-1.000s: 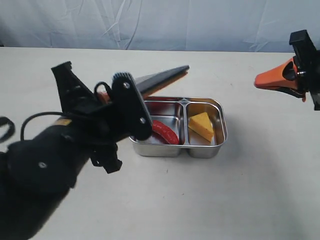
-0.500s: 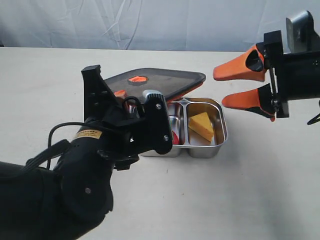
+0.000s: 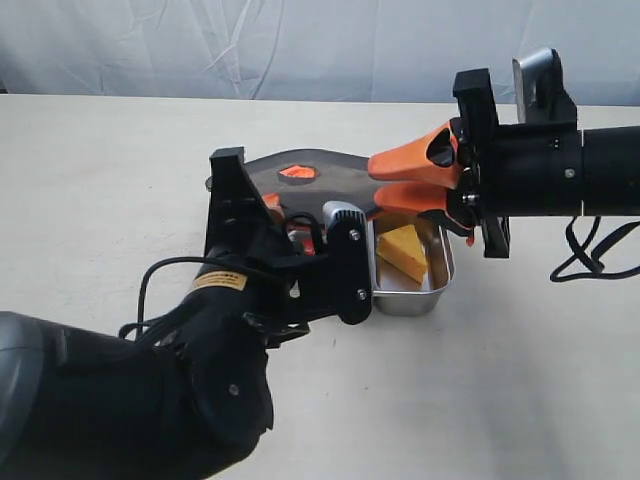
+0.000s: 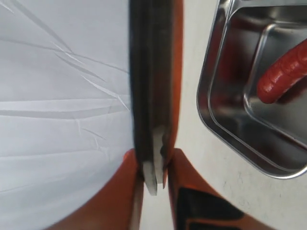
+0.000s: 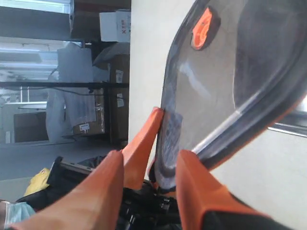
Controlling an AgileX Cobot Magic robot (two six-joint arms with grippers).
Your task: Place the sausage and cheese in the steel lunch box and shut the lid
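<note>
Steel lunch box (image 3: 418,296): on the table (image 3: 520,380), two compartments.
Cheese (image 3: 403,251): yellow wedge, lying in the 3 o'clock compartment.
Sausage (image 4: 283,74): red, ridged, in the other compartment; seen from my left wrist, and a bit of it in the exterior view too.
Lid (image 3: 330,186): smoky plastic, orange valve (image 3: 297,171) facing up, held above the box, not seated on it.
Left tool (image 4: 154,165): mine, clenched on the lid's rim, reaching from 7 o'clock.
Right tool (image 3: 376,178): mine, in from 3 o'clock, fingers part open by the lid's 3 o'clock edge; the lid is not between them.
</note>
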